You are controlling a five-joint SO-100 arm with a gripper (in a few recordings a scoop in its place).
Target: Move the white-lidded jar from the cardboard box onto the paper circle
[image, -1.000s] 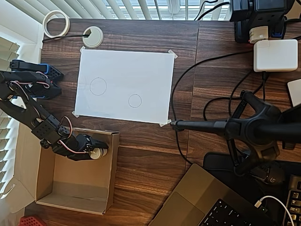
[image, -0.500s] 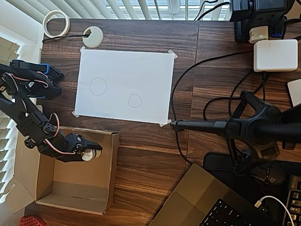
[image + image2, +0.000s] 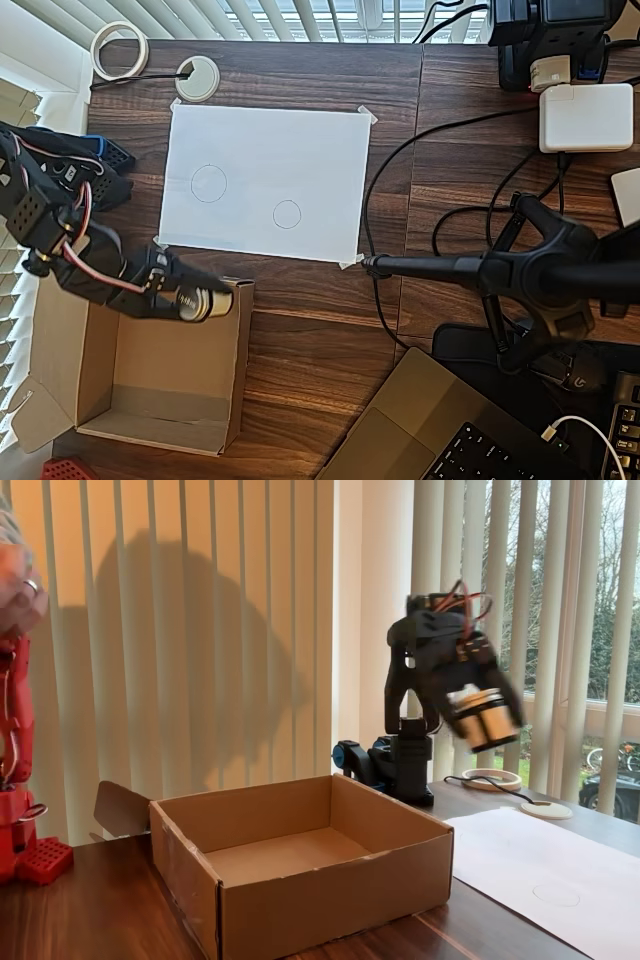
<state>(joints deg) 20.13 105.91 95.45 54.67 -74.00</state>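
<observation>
The gripper (image 3: 487,718) pinches the white-lidded jar (image 3: 484,721), tilted, above the cardboard box (image 3: 300,870); its axis points toward four o'clock. Lettering unreadable.

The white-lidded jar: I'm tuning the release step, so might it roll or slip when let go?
The white-lidded jar hangs tilted in the gripper, above the cardboard box. Being round, it would likely roll if released tilted. Its golden side looks smooth, so probably slippery.

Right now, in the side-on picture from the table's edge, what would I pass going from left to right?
Red block → cardboard box → pincer holding the jar up in the air → white sheet with a drawn circle.
</observation>
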